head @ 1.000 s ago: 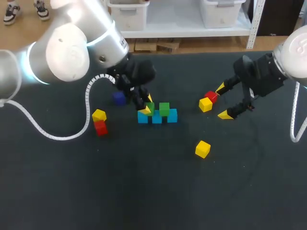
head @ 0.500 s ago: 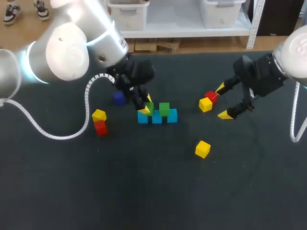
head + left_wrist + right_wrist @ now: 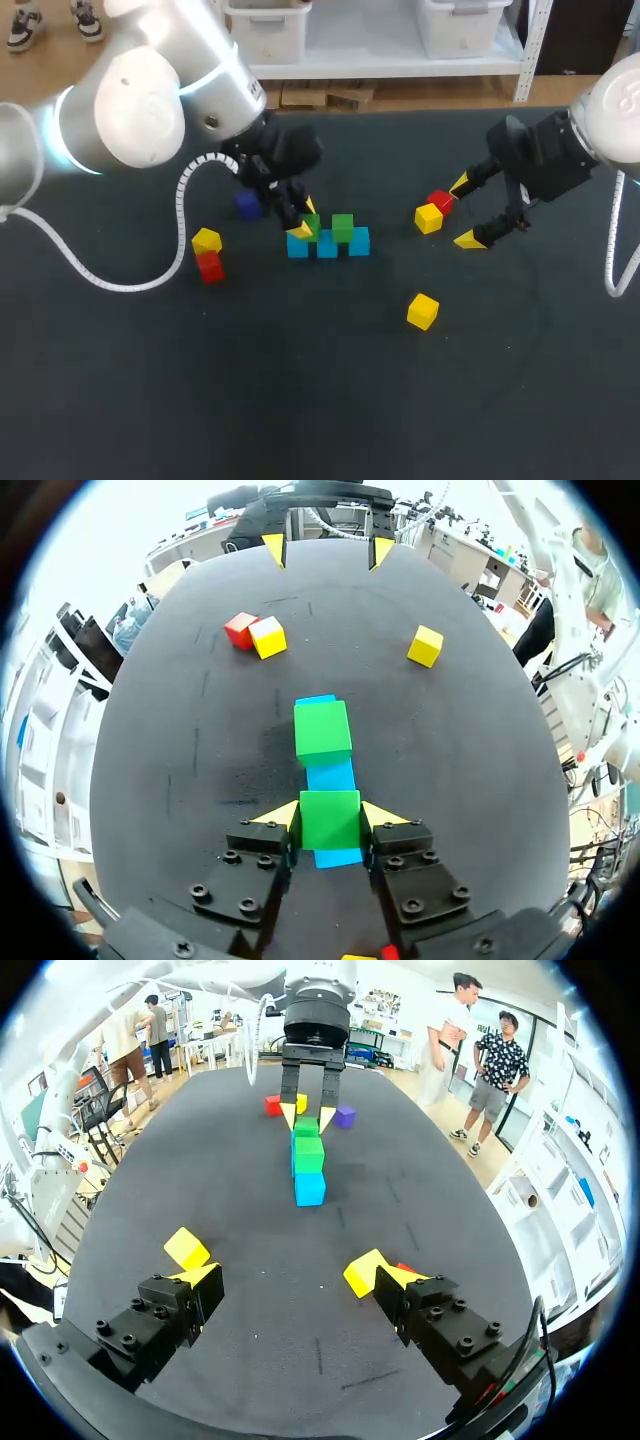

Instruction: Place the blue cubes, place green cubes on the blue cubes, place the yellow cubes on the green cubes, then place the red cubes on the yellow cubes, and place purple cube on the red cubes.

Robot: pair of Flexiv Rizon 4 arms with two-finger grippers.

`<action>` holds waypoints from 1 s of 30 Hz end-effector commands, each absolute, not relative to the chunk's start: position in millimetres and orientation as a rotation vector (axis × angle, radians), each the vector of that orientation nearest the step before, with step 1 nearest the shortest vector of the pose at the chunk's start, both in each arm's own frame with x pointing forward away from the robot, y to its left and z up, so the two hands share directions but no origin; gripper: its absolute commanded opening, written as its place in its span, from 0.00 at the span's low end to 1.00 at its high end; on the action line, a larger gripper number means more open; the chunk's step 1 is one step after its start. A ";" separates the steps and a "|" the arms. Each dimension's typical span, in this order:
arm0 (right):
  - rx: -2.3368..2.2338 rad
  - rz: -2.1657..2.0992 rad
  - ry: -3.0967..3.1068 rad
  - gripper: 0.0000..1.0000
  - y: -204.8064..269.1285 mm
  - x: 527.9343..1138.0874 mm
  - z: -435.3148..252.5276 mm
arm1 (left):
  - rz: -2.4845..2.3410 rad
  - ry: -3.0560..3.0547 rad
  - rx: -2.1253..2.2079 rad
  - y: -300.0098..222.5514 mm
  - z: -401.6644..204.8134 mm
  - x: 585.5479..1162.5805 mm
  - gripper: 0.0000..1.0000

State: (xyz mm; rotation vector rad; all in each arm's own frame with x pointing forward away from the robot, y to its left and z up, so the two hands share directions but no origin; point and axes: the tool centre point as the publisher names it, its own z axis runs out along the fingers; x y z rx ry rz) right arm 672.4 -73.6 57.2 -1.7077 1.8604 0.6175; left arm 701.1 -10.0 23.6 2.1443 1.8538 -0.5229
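Observation:
Three blue cubes (image 3: 327,247) lie in a row at mid-table. A green cube (image 3: 343,228) sits on the row towards its right end. My left gripper (image 3: 305,222) is shut on a second green cube (image 3: 330,819), held over the gap between the left and middle blue cubes; I cannot tell if they touch. My right gripper (image 3: 463,212) stands open next to a yellow cube (image 3: 428,218) and a red cube (image 3: 440,201). In the right wrist view those two cubes lie beside one finger of that gripper (image 3: 290,1275).
A purple cube (image 3: 247,205) lies behind my left gripper. A yellow cube (image 3: 206,240) lies beside a red cube (image 3: 210,266) at the left. Another yellow cube (image 3: 422,311) lies alone in front of my right gripper.

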 end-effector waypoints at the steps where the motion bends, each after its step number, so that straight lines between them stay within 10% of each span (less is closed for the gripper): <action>1: -1.707 0.620 1.858 1.00 -73.6 672.9 56.5 | -0.528 1.856 2.150 -10.5 21.0 703.4 0.35; 10: -1.707 0.620 1.858 1.00 -73.6 672.9 56.5 | -0.527 1.857 2.153 -11.9 20.6 702.2 0.39; 14: -1.707 0.620 1.858 1.00 -73.6 672.9 56.5 | -0.527 1.858 2.155 -12.4 20.7 702.2 0.61; 25: -1.707 0.620 1.858 1.00 -73.6 672.9 56.5 | -0.523 1.860 2.154 -13.4 23.4 701.4 0.70; 30: -1.707 0.620 1.858 1.00 -73.6 672.9 56.5 | -0.510 1.855 2.145 -9.3 31.6 700.3 0.92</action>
